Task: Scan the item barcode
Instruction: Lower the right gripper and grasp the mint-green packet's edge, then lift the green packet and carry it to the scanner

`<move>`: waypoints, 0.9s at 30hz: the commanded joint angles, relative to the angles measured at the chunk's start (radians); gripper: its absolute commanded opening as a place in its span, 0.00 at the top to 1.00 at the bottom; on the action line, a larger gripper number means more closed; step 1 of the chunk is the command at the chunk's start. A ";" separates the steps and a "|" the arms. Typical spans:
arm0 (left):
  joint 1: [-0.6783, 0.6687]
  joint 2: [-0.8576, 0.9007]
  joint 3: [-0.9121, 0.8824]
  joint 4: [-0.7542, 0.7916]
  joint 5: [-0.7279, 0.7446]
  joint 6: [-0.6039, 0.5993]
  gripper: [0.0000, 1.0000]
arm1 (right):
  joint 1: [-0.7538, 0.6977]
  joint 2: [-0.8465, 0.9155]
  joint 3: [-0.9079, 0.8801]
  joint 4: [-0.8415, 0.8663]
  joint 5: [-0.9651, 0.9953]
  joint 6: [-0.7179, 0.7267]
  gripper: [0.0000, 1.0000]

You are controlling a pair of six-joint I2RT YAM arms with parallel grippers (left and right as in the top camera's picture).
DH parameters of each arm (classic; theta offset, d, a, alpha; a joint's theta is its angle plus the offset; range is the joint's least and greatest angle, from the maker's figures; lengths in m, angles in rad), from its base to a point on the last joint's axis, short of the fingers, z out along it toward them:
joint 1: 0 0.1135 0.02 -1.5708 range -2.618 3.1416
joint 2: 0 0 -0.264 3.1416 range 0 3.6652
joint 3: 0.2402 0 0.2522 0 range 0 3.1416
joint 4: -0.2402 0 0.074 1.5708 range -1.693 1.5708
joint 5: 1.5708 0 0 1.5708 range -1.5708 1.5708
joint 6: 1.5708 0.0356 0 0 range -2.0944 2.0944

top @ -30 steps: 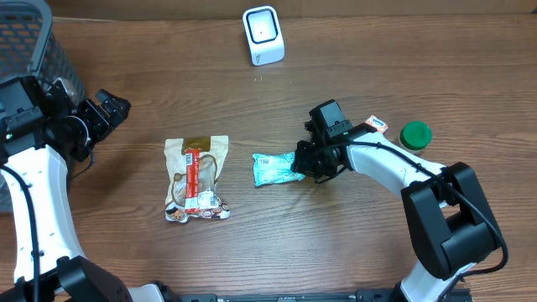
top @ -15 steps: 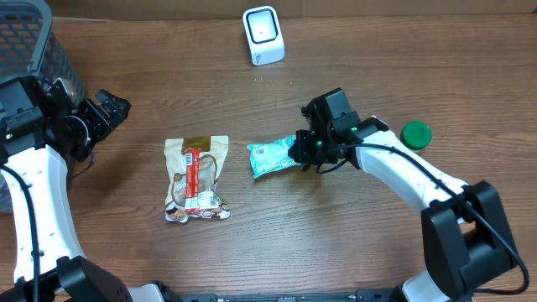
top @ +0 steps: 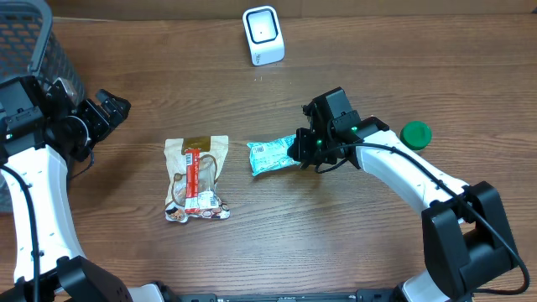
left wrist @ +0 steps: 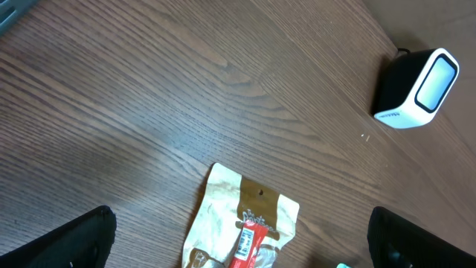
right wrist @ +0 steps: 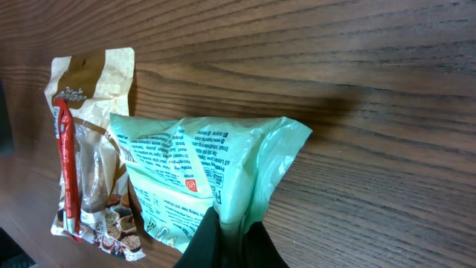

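My right gripper point(top: 304, 151) is shut on one end of a mint-green packet point(top: 270, 156), held just above the middle of the table with its printed face up. In the right wrist view the black fingertips point(right wrist: 212, 238) pinch the crimped end of the packet point(right wrist: 201, 171), my right gripper point(right wrist: 232, 227) at the bottom edge. The white barcode scanner point(top: 263, 35) stands at the far edge, well apart from the packet. My left gripper point(top: 113, 107) hangs open at the left with nothing in it; its wrist view shows the scanner point(left wrist: 416, 89) at upper right.
A brown-and-white snack bag point(top: 197, 176) with a red bar point(top: 195, 178) on it lies left of the packet. A green round lid point(top: 414, 134) sits at the right. A wire basket point(top: 29, 42) fills the far left corner.
The right gripper has lifted the green packet and carried it slightly away from the front edge. In the last half second nothing moved. The left arm stayed still.
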 commanded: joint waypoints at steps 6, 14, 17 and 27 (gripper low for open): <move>0.001 -0.016 0.006 0.001 0.000 -0.005 0.00 | -0.003 -0.025 0.022 -0.016 0.007 -0.079 0.96; 0.001 -0.016 0.006 0.001 0.000 -0.005 0.01 | -0.003 -0.024 0.011 -0.011 0.007 -0.184 0.96; 0.001 -0.016 0.006 0.001 0.000 -0.005 0.01 | -0.003 -0.024 0.010 -0.012 0.007 -0.190 0.96; 0.001 -0.016 0.006 0.001 0.000 -0.005 0.00 | -0.002 -0.025 0.010 0.052 0.022 -0.341 0.96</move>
